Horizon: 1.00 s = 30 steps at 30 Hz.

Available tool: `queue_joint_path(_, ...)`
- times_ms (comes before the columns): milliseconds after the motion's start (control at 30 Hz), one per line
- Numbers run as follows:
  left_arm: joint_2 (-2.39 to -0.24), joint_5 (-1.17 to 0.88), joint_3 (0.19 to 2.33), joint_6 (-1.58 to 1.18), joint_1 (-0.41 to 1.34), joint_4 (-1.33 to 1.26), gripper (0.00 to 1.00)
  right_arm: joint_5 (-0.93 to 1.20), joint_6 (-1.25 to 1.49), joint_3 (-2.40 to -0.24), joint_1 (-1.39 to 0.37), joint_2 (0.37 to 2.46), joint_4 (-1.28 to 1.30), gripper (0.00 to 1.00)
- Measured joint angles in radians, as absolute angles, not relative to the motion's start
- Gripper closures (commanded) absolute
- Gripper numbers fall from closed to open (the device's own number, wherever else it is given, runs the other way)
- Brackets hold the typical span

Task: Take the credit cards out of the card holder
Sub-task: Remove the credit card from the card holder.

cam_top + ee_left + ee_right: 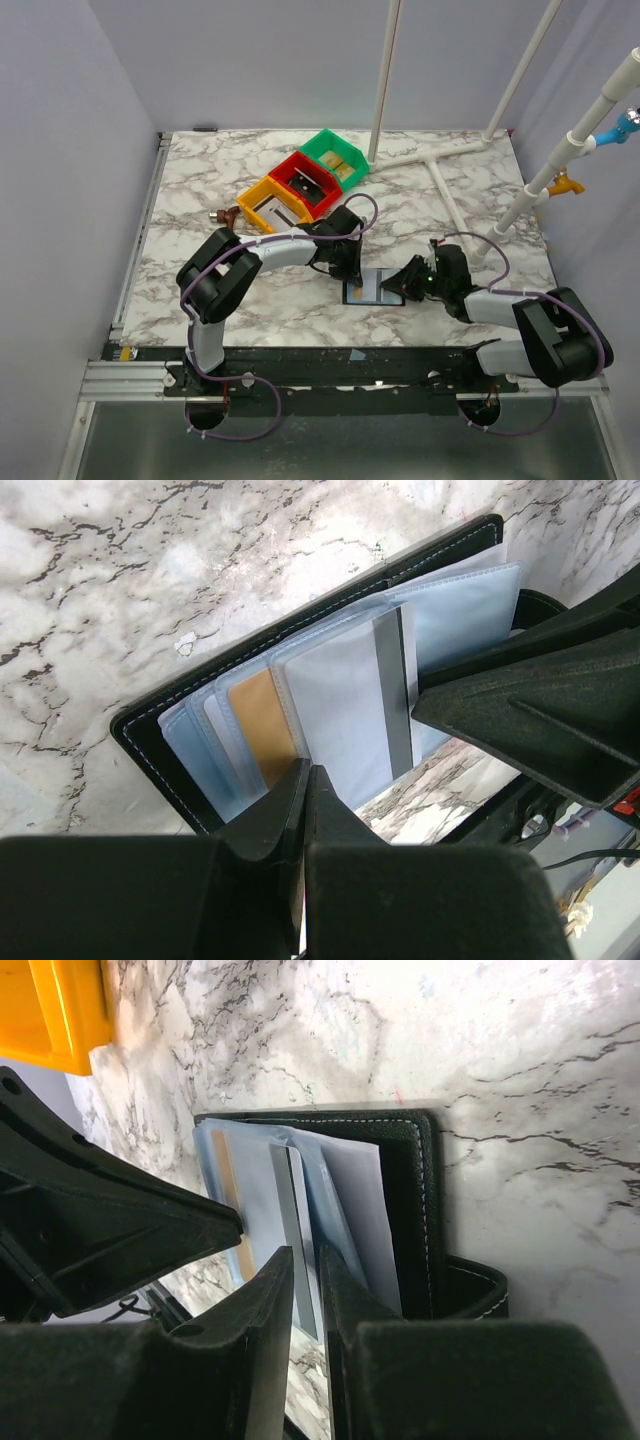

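Note:
The card holder [372, 290] lies open on the marble table between both grippers, black with bluish-grey sleeves [450, 595]. In the left wrist view a tan-gold credit card [262, 725] sits in a sleeve. A pale whitish card with a grey stripe [345, 705] stands partly out beside it. My left gripper [306, 772] is pressed shut on a sleeve edge at the holder's near side [350, 268]. My right gripper [305, 1252] is closed to a narrow gap on the pale striped card [285, 1205]. It comes in from the right [397, 285].
Yellow [272, 205], red [305, 183] and green [337, 160] bins stand in a row behind the holder; the yellow one shows in the right wrist view [55, 1005]. A white pipe frame [440, 160] lies at the back right. A small brown object [226, 214] sits left of the bins.

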<state>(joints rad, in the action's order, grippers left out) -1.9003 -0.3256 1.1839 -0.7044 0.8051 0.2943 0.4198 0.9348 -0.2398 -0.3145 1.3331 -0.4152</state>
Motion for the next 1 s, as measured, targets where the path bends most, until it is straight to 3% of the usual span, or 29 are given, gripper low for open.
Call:
queue_joint_path(367,-1.900,-0.326,1.184,-0.704,0.805,0.294,1.00,0.464,0.968,-0.227,-0.303,1.396,-0.506,0.80)
queue_joint_path(733,-1.900,-0.326,1.184,-0.704,0.805,0.294,1.00,0.468,0.977,-0.224,-0.300,1.413,-0.523,0.97)
queue_joint_path(1000,-1.900,-0.326,1.184,-0.705,0.793,0.294,1.00,0.468,0.974,-0.207,-0.270,1.393,-0.521,0.97)
